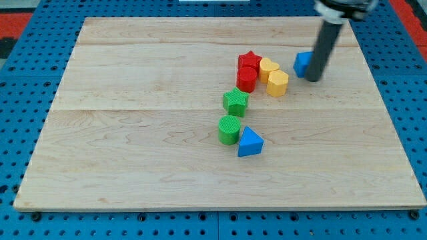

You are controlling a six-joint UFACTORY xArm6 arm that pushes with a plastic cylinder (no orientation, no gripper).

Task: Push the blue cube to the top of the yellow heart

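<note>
The blue cube (302,64) sits near the view's top right, partly hidden behind my rod. My tip (314,79) rests on the board right against the cube's right side. The yellow heart (268,68) lies to the cube's left, about one block width away, touching the yellow hexagon (277,83) just below it.
A red star (249,61) and a red cylinder (247,79) stand left of the yellow heart. A green star (235,101), a green cylinder (229,129) and a blue triangular block (250,142) lie lower, toward the board's middle. The wooden board (133,133) ends at a blue pegboard (20,100).
</note>
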